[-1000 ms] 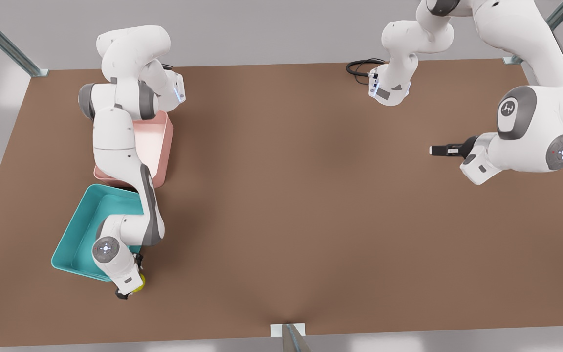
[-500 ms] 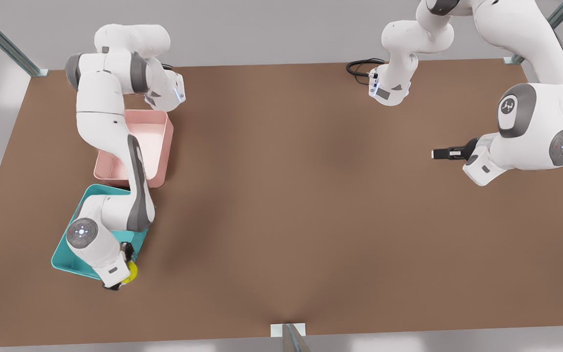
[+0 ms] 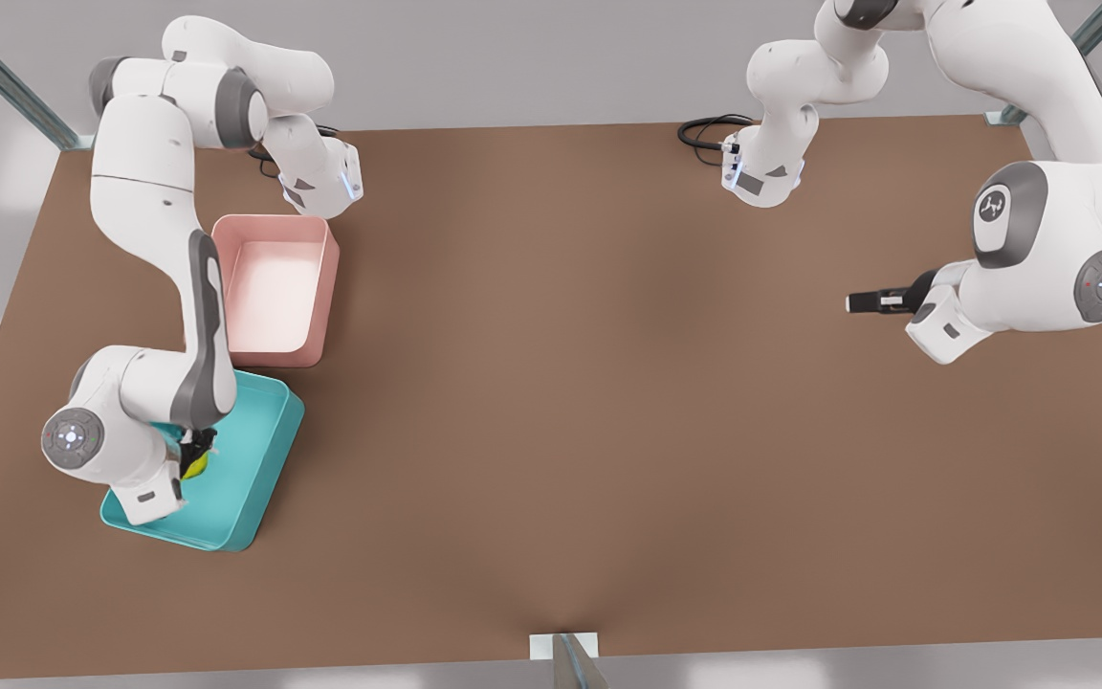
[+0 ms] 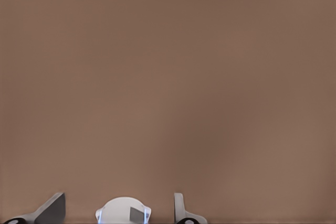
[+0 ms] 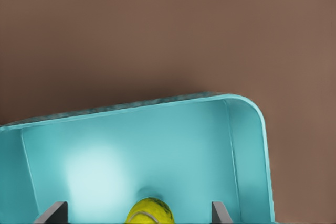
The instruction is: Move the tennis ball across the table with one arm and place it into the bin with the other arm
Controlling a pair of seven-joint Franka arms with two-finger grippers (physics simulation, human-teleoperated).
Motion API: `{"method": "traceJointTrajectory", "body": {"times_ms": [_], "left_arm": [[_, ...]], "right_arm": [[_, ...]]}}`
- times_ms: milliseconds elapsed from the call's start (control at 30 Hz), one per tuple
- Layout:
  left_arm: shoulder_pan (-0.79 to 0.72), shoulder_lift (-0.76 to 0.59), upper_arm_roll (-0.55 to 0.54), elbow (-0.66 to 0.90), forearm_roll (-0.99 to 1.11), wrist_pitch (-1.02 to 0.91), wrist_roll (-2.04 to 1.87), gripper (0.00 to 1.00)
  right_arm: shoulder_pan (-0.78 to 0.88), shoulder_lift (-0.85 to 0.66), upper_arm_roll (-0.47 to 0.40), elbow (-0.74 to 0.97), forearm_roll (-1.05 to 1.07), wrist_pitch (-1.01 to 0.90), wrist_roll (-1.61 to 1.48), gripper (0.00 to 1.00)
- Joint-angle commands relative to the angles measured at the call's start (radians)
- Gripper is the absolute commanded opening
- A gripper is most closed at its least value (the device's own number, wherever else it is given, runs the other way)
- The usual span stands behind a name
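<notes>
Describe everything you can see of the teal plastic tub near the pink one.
The teal rectangular plastic tub has rounded corners, low walls and a smooth, glossy floor. It sits upright and flat on the brown table, turned askew, at the front view's left, close beside the pink tub. The open right gripper hangs over its interior with the yellow-green tennis ball below its fingers, inside the walls.

table: matte brown | on it: teal bin, pink tub, black cable
</notes>
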Motion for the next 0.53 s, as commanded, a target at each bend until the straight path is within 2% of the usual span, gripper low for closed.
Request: {"method": "traceJointTrajectory", "body": {"times_ms": [0,33,100,167,300,333,500], "left_arm": [[-0.001,-0.003,-0.001,0.001,0.001,-0.024,-0.003,1.0],[0.001,-0.003,-0.001,0.012,0.002,-0.029,-0.003,1.0],[0.001,-0.003,0.0,0.027,0.004,-0.039,-0.006,1.0],[0.001,-0.003,0.0,0.027,0.002,-0.038,-0.006,1.0],[-0.002,-0.001,0.0,0.025,0.014,-0.041,-0.006,1.0],[0.002,-0.001,0.002,0.025,0.014,-0.038,-0.003,1.0],[0.002,0.0,0.002,0.025,0.016,-0.035,-0.003,1.0]], "right_arm": [[0.003,-0.007,0.013,0.087,-0.005,-0.344,0.956,1.0],[0.012,-0.044,0.014,0.14,-0.022,-0.451,1.181,1.0],[-0.022,-0.19,0.055,0.146,-0.1,-0.488,1.24,1.0],[-0.019,-0.342,0.059,0.051,-0.102,-0.493,1.244,1.0],[-0.025,-0.376,0.069,0.048,-0.1,-0.547,1.333,1.0],[-0.081,-0.38,0.132,0.046,-0.102,-0.55,1.335,1.0],[-0.094,-0.412,0.144,0.006,-0.1,-0.548,1.321,1.0]]}}
